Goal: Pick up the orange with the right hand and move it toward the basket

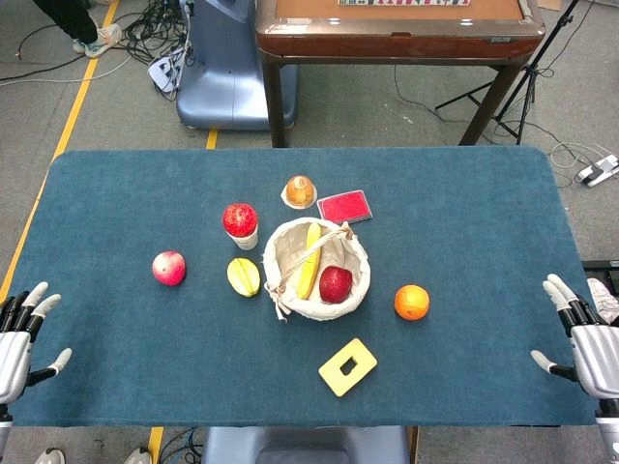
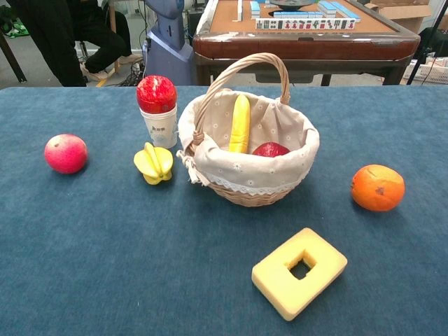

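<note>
The orange [image 1: 412, 302] [image 2: 377, 187] lies on the blue table cloth, just right of the wicker basket [image 1: 353, 289] [image 2: 260, 184]. The basket has a cloth lining and holds a banana and a red apple. My right hand [image 1: 585, 338] hovers at the table's right front edge, far from the orange, fingers spread and holding nothing. At the left front edge my left hand [image 1: 17, 333] is likewise spread and holds nothing. Neither hand shows in the chest view.
A yellow foam block with a square hole [image 1: 348, 366] [image 2: 299, 271] lies in front of the basket. Left of the basket are a yellow starfruit [image 1: 243, 276], a red fruit on a paper cup [image 1: 240, 224] and a pink apple [image 1: 168, 268]. Behind are a capped cup [image 1: 300, 191] and a red card [image 1: 344, 207].
</note>
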Robot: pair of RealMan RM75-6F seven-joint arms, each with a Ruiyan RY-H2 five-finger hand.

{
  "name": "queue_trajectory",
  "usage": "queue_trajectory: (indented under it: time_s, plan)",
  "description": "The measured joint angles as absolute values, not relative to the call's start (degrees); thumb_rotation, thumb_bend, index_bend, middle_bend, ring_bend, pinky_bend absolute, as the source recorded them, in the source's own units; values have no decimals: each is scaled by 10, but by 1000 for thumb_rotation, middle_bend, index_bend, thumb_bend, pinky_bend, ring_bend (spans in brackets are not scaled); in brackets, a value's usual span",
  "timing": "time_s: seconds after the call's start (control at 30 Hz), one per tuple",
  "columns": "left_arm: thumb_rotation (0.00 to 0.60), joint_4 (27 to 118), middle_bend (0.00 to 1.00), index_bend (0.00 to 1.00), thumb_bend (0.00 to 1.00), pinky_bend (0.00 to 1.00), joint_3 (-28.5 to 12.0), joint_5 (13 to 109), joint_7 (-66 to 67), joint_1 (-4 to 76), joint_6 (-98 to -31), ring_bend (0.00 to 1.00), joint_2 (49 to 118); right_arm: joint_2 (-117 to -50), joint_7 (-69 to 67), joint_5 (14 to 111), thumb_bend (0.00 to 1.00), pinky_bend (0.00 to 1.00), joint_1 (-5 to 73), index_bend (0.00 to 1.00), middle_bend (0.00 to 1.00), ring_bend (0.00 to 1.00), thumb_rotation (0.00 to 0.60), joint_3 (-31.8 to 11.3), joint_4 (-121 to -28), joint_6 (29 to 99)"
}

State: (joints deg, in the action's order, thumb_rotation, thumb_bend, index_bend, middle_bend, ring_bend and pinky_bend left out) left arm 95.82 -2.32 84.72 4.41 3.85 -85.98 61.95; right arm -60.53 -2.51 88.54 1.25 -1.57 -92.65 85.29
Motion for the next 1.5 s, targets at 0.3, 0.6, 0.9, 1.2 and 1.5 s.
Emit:
queue_trajectory:
  time_s: [0.3, 0.6, 0.9, 1.2, 1.5]
  plan:
    - [600, 954, 0, 182, 260, 0, -23, 848, 40, 39, -858, 0, 622, -617, 15, 916, 0, 434, 54, 18, 82, 134, 600, -10, -943, 800]
    - [600, 948, 0, 182, 260, 0, -20, 847, 32, 36, -859, 0, 624, -664, 78, 890, 0, 434, 131, 18, 81, 134, 600, -25, -952, 681]
    - [600, 942, 0, 182, 260, 0, -18, 843, 23, 29, -863, 0, 623, -723, 144, 815, 0, 434, 216, 18, 82, 134, 600, -56, -924, 573]
    - [600, 942, 0, 182, 259, 0, -20, 843, 22, 27, -865, 0, 622, -790, 176, 750, 83, 434, 269, 93, 190, 189, 600, -69, -862, 512]
    - [600, 942, 0, 182, 260, 0, -21, 840, 20, 26, -864, 0, 622, -800, 171, 758, 312, 561, 280, 350, 360, 361, 600, -63, -860, 529]
